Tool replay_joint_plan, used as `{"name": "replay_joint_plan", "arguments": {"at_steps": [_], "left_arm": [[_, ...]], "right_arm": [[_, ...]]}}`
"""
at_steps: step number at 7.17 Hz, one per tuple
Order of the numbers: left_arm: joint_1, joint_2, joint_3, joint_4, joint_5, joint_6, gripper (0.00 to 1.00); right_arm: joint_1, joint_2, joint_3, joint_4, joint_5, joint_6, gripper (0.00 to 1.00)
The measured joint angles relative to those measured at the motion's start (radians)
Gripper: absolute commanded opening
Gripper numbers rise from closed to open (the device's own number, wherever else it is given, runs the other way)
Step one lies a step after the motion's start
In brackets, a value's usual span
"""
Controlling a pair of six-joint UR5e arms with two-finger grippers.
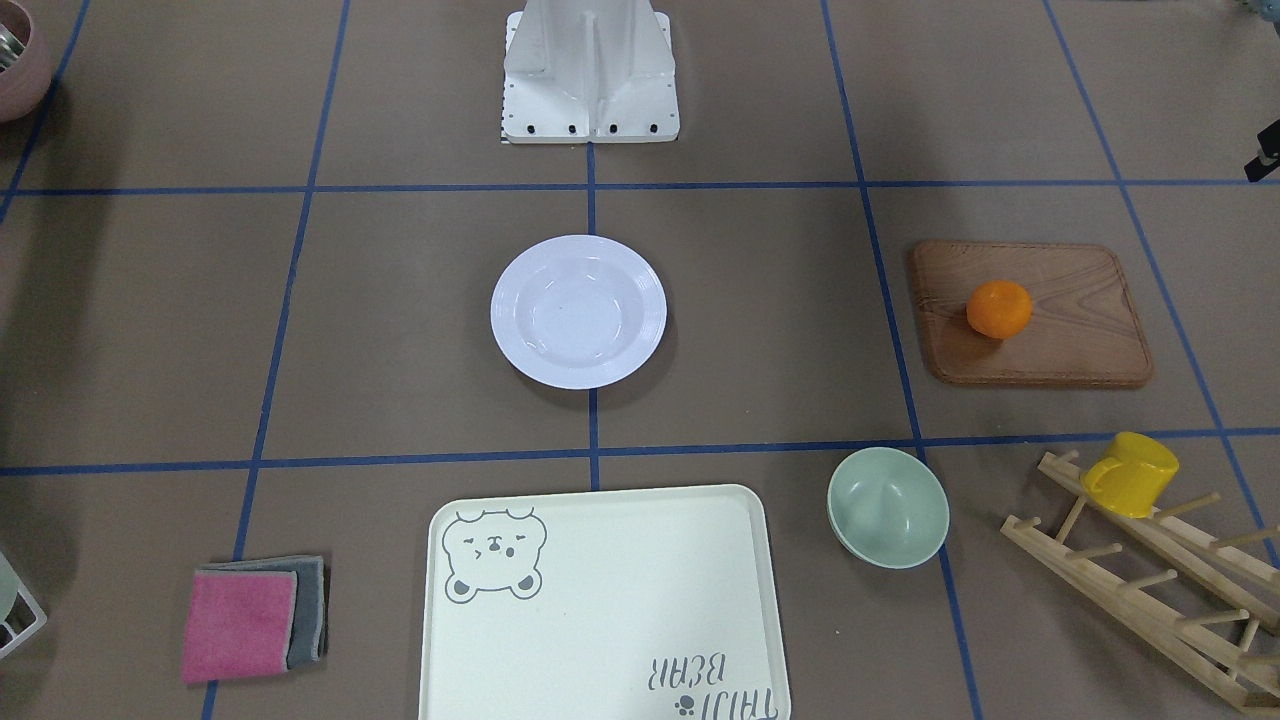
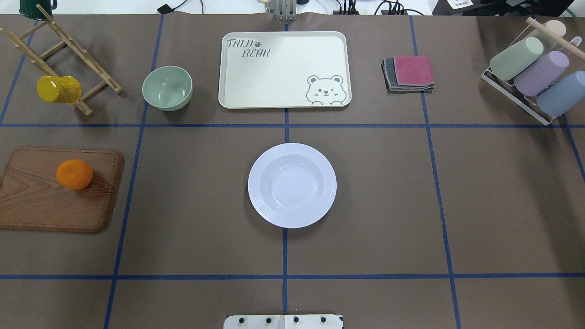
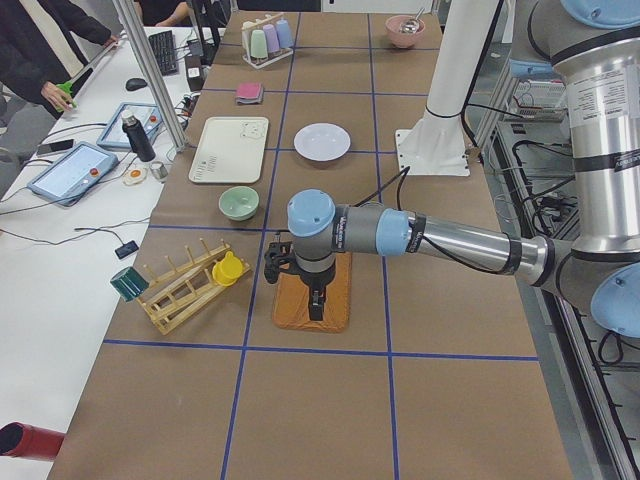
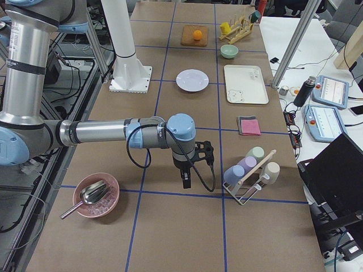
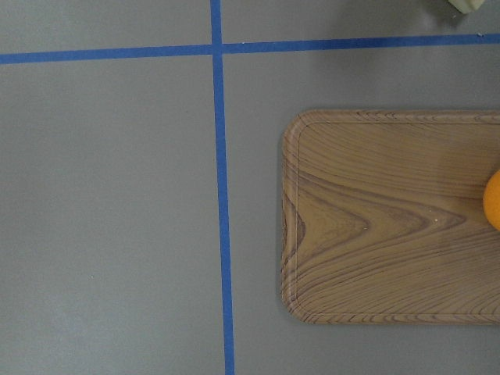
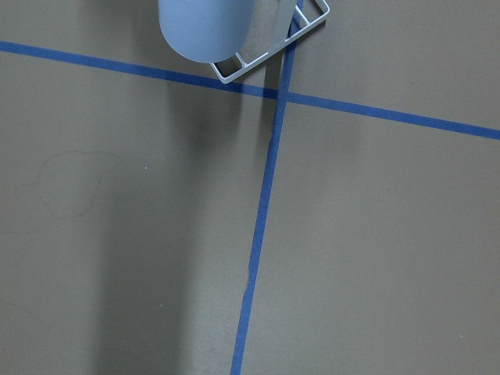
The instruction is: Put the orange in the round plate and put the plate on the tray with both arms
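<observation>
The orange (image 1: 998,308) (image 2: 74,174) lies on a brown wooden board (image 2: 55,201), on my left side of the table. The white round plate (image 1: 505,312) (image 2: 256,185) sits empty at the table's middle. Beyond it, at the far edge, lies the cream bear tray (image 1: 620,600) (image 2: 283,68), also empty. In the exterior left view my left gripper (image 3: 316,305) hangs over the board, fingers pointing down; I cannot tell its state. The left wrist view shows the orange (image 5: 494,199) at its right edge. My right gripper (image 4: 186,181) hangs far off beside the cup rack; its state is unclear.
A pale green bowl (image 2: 167,87) stands left of the tray. A yellow mug (image 2: 58,89) hangs on a wooden rack (image 2: 68,59). Folded pink and grey cloths (image 2: 409,73) and a wire rack of cups (image 2: 532,73) sit at the right. A pink bowl (image 4: 95,195) holds a spoon.
</observation>
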Motion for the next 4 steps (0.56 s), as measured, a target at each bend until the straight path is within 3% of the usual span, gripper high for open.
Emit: {"name": "replay_joint_plan", "arguments": {"at_steps": [4], "left_arm": [[-0.001,-0.003,-0.046,0.0,-0.001,-0.005,0.99]], "right_arm": [[0.0,-0.001,-0.002,0.086,0.01,0.014,1.0]]}}
